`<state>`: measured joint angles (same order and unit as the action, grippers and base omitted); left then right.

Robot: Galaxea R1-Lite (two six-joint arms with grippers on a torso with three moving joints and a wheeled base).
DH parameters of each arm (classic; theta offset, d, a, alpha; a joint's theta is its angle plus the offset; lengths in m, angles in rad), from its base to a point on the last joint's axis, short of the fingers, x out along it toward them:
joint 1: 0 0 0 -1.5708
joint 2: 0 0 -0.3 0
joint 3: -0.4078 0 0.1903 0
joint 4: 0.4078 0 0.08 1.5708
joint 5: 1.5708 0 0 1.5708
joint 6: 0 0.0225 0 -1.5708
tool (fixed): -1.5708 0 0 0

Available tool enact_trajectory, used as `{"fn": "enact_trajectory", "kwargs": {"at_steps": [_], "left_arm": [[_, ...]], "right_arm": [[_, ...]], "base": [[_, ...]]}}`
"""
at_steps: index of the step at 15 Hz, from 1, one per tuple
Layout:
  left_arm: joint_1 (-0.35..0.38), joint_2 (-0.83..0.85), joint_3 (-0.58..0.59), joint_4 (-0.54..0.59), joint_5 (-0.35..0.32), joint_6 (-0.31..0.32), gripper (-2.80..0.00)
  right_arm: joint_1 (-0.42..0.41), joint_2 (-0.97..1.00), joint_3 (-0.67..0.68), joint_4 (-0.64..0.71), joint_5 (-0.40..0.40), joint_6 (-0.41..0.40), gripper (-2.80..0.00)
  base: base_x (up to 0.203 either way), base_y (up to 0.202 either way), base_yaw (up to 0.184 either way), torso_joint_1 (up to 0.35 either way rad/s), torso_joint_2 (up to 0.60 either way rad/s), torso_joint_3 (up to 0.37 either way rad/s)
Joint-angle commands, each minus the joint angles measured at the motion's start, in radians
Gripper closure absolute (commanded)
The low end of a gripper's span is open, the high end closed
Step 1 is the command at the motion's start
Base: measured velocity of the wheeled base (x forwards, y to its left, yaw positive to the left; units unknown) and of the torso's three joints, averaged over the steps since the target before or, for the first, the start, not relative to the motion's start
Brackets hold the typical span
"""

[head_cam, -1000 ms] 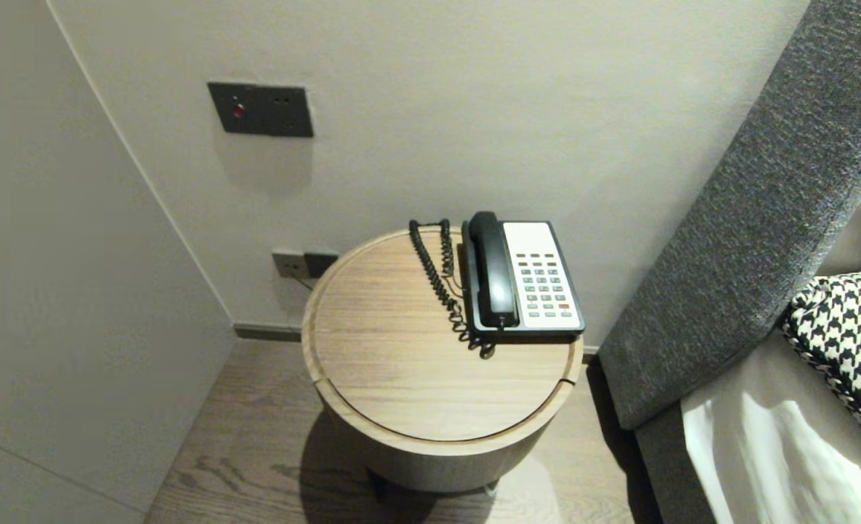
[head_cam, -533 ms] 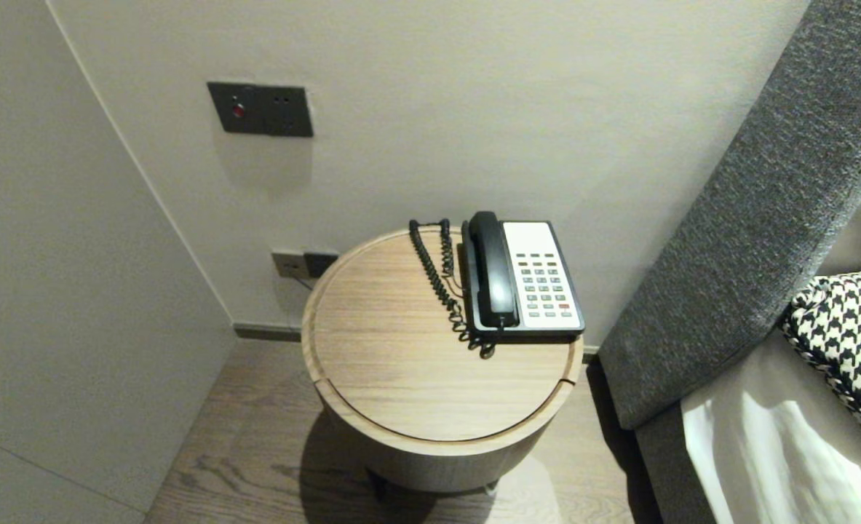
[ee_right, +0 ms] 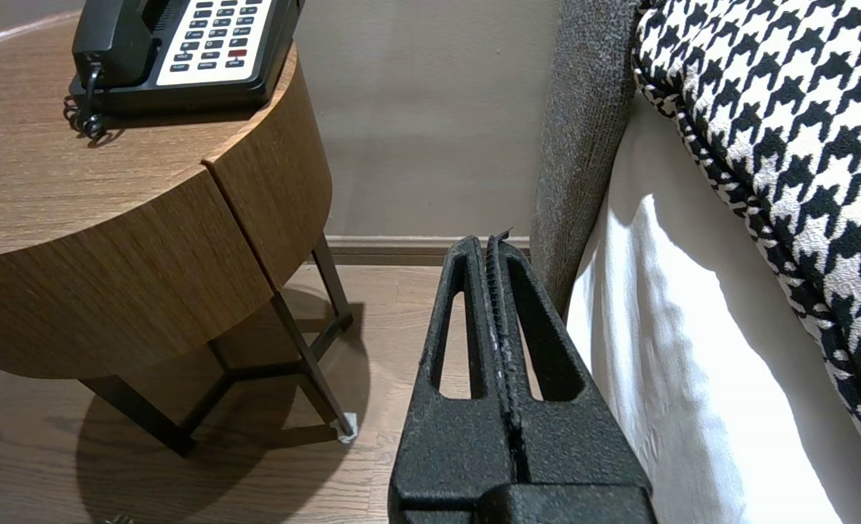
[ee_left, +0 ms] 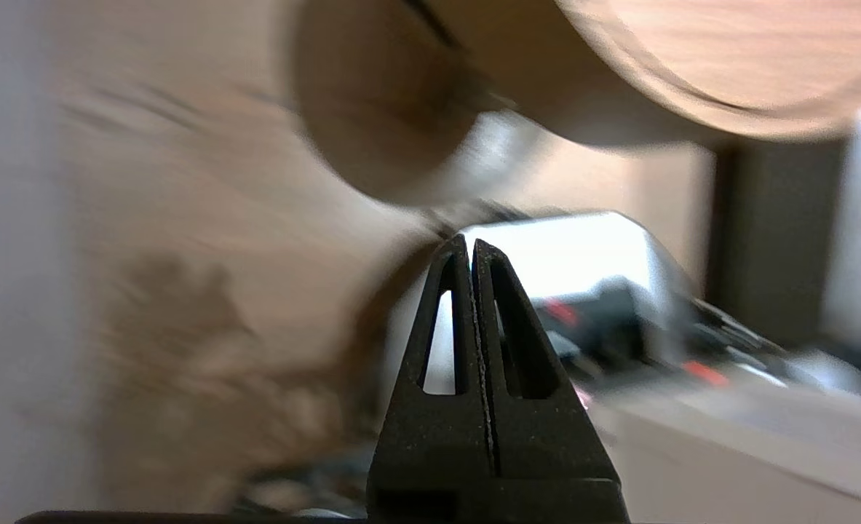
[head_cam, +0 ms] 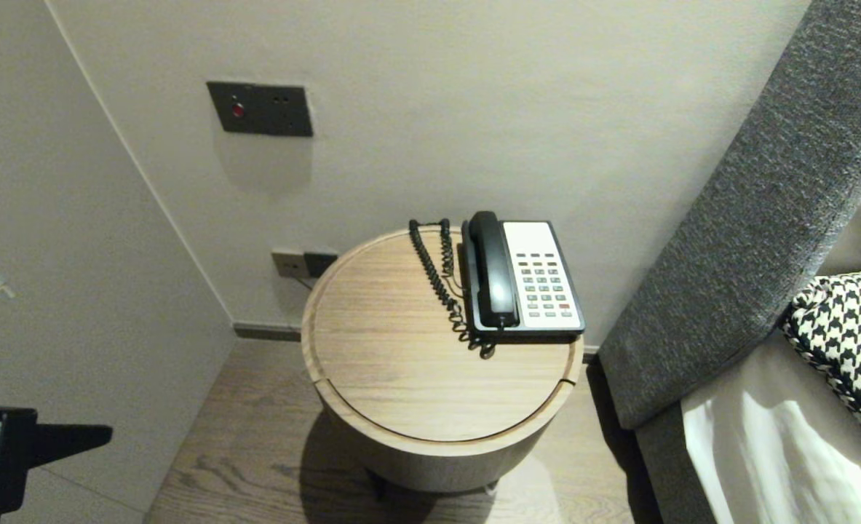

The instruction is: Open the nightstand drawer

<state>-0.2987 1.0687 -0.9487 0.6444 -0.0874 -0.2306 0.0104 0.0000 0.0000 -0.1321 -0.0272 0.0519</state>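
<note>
The left end effector (head_cam: 102,435), clenched, is newly seen; the right end effector (ee_right: 494,244) is parked clenched. The phone (head_cam: 521,276) is aligned lengthwise toward the wall (head_cam: 474,109).

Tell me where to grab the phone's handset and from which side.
Probably the slim middle of the handset, from above, closing across its narrow width: it lies flat, with the keypad tight on its right and the coiled cord on its left.

My left arm (head_cam: 1,451) shows low at my left side in the head view; left gripper (ee_left: 471,244) has its fingers pressed flat together, gripping nothing; right gripper (ee_right: 490,244) is likewise closed tight and empty, held low with fingers pointing forward.
</note>
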Motion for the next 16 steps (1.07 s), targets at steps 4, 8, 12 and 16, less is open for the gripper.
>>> {"fn": "enact_trajectory", "kwargs": {"at_steps": [4, 8, 12, 16], "left_arm": [[-0.202, 0.289, -0.13, 0.026, -0.018, -0.171, 0.0], [-0.255, 0.44, -0.133, -0.147, -0.017, -0.203, 0.0], [-0.29, 0.552, -0.146, -0.268, -0.014, -0.252, 0.0], [-0.321, 0.613, -0.136, -0.323, -0.022, -0.286, 0.0]], "right_arm": [[0.0, 0.0, 0.04, -0.001, 0.0, 0.0, 0.0], [0.0, 0.0, 0.04, -0.001, 0.0, 0.0, 0.0], [0.0, 0.0, 0.04, -0.001, 0.0, 0.0, 0.0], [0.0, 0.002, 0.04, -0.001, 0.0, 0.0, 0.0]], "base": [[0.0, 0.0, 0.0, 0.0, 0.0, 0.0], [0.0, 0.0, 0.0, 0.0, 0.0, 0.0], [0.0, 0.0, 0.0, 0.0, 0.0, 0.0], [0.0, 0.0, 0.0, 0.0, 0.0, 0.0]]}}
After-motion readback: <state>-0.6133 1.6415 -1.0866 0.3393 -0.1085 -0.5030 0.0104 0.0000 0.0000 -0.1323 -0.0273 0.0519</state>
